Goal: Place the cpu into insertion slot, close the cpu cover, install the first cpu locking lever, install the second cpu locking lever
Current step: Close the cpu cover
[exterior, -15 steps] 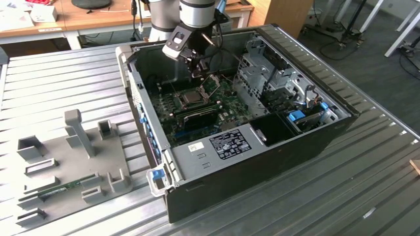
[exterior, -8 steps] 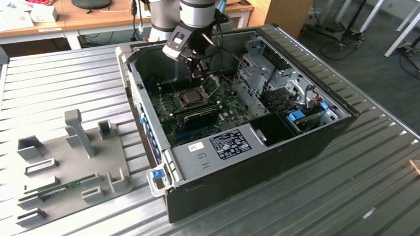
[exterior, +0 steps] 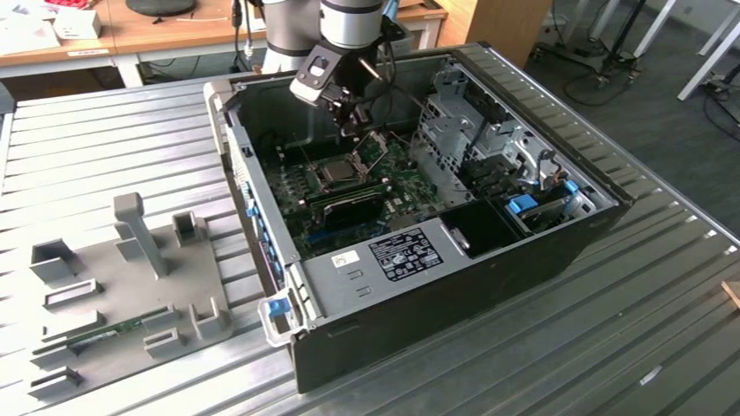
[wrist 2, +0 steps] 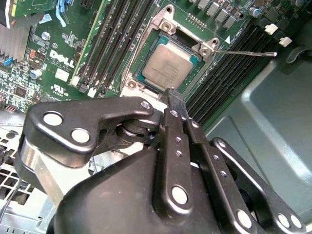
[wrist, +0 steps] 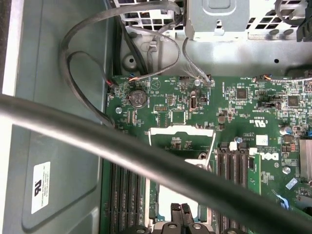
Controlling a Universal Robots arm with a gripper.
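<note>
Pincer (wrist 2: 173, 96), fingers together and empty, hovers just beside the cpu (wrist 2: 168, 66) seated in the insertion slot (wrist 2: 130, 84) (step 1 looks done). The cpu cover (wrist: 181, 130) stands raised and likely needs a downward push.

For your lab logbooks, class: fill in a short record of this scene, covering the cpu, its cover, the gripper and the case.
cpu: seated in the insertion slot, top bare
cpu cover: raised, not over the chip
gripper: shut, close by the slot's edge
locking lever: thin rod, sticking out from the slot's corner
computer case: open, on a ribbed metal table
</note>
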